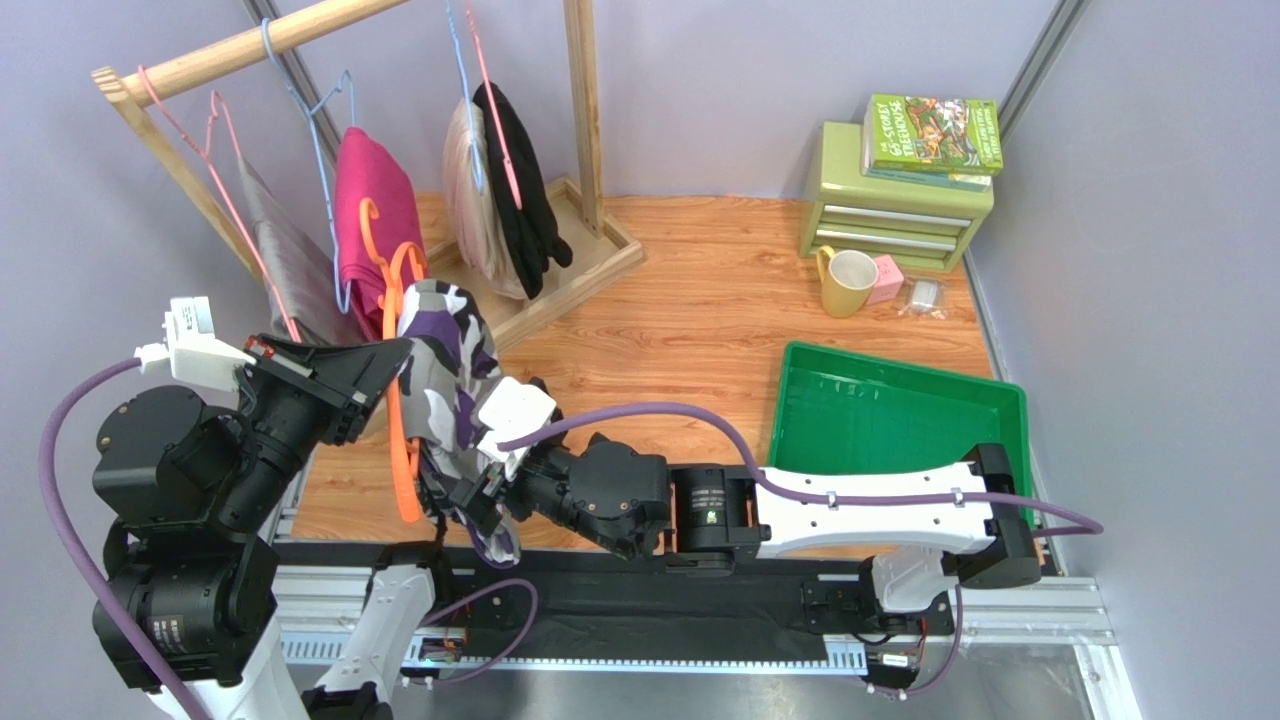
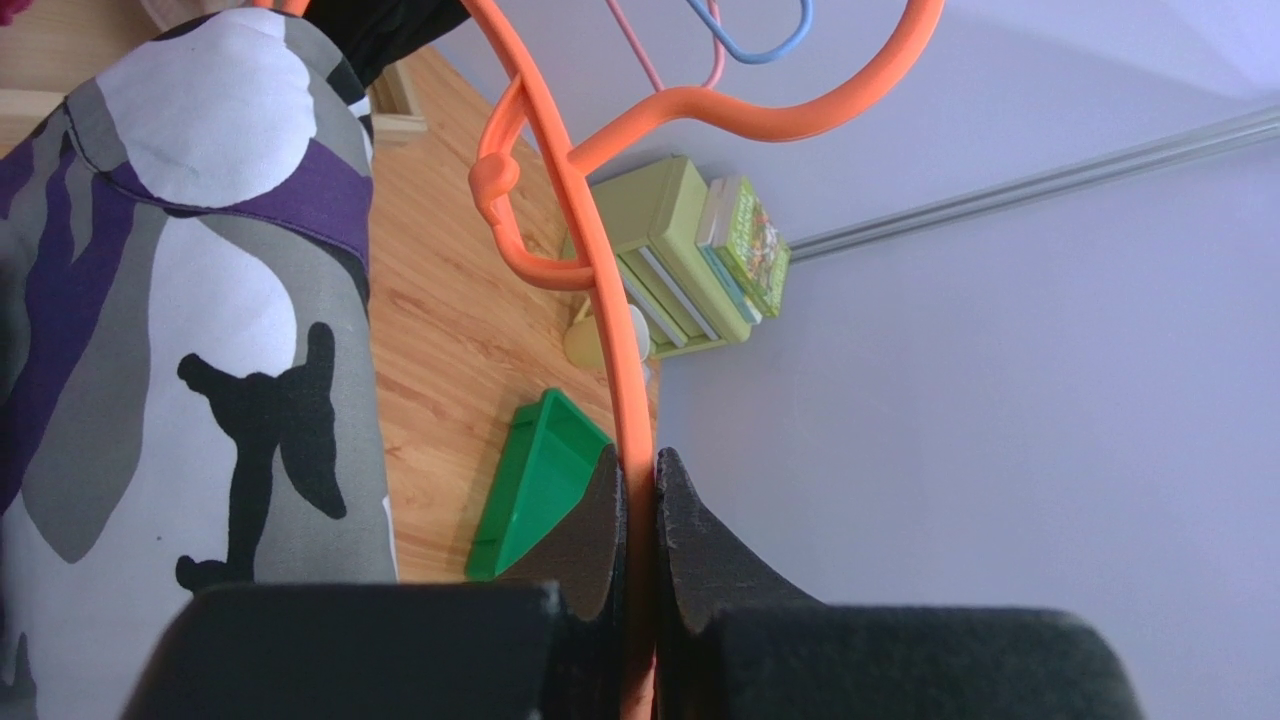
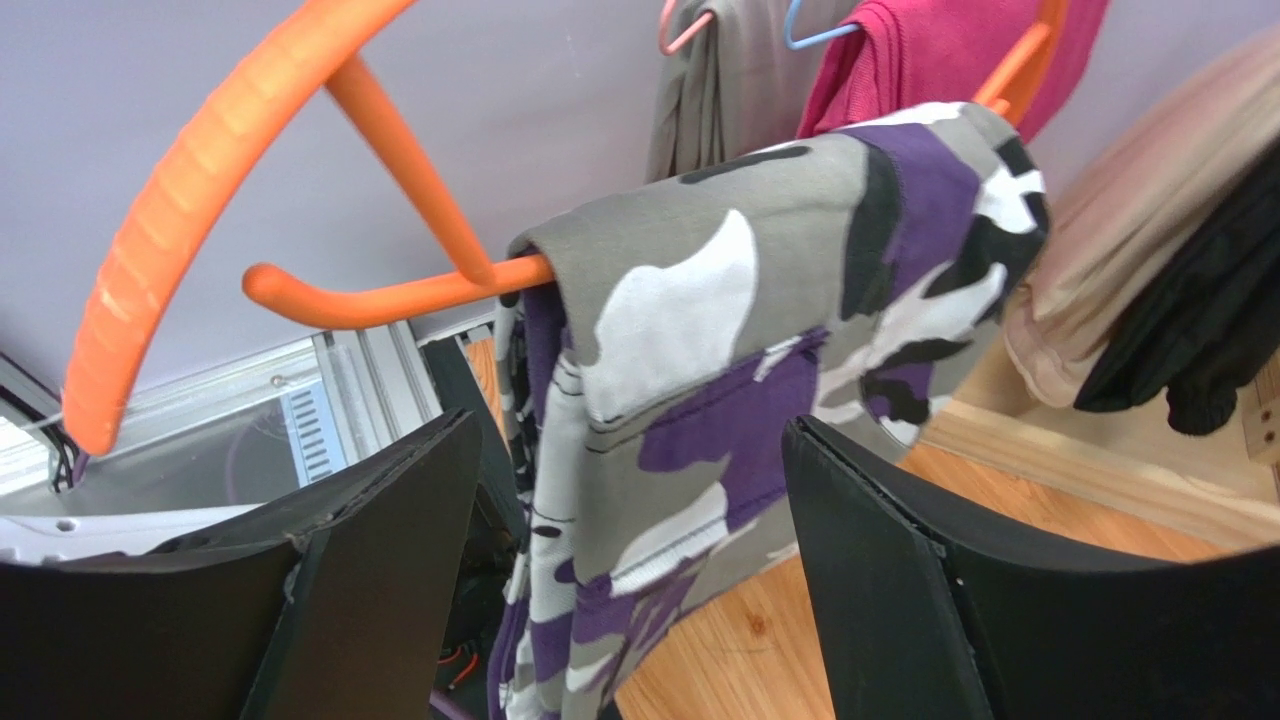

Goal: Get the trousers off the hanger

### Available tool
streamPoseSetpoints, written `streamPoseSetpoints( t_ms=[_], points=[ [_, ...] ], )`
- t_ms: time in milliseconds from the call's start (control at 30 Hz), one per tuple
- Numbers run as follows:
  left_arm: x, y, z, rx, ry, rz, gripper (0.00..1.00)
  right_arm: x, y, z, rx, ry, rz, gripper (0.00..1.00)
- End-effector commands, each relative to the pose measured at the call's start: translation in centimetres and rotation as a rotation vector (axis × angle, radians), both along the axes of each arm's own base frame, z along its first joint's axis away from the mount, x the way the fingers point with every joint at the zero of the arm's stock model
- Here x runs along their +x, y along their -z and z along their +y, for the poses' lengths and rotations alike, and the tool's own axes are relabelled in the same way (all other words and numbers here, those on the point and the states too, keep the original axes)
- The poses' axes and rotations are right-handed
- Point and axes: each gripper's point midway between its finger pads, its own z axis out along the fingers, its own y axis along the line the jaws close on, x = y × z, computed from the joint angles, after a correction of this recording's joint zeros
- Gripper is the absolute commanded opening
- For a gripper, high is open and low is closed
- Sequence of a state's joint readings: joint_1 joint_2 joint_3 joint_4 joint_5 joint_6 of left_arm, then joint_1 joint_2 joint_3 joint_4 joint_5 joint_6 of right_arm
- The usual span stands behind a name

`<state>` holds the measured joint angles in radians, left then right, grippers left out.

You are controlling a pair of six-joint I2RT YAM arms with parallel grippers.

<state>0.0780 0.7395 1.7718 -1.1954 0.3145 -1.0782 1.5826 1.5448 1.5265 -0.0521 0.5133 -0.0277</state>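
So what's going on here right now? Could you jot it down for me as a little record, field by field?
left hand: shut on the orange hanger, holding it up
right hand: open, one finger on either side of the camouflage trousers
camouflage trousers: draped over the orange hanger's bar, not yet pulled off
magenta trousers: hanging on the wooden rack, neither hand on them
green tray: on the table, right side
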Motion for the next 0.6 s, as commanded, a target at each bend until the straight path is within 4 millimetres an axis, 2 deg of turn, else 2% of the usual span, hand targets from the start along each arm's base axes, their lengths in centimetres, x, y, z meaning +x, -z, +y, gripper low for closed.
streamPoseSetpoints(
  t_ms=[0,233,300,567],
  points=[
    [-1.4,-6.9,-1.3,-0.013,0.073,-0.288,0.00,-0.3,-0.9,1.5,0.060,-0.034,-0.063,0.77],
    [-2.1,-7.3,-1.5,-0.021,0.088,-0.301,0.00,0.6,-0.8,2.0,0.072,0.019,-0.077,0.76],
    [-2.2,-7.4,-1.5,-0.019,0.092,-0.306,0.00,2.3,-0.8,1.4,0.070,0.121,-0.083,0.75],
    [-2.7,-7.6,-1.7,-0.016,0.110,-0.315,0.00,4.3,-0.8,1.4,0.074,0.229,-0.101,0.71]
  ],
)
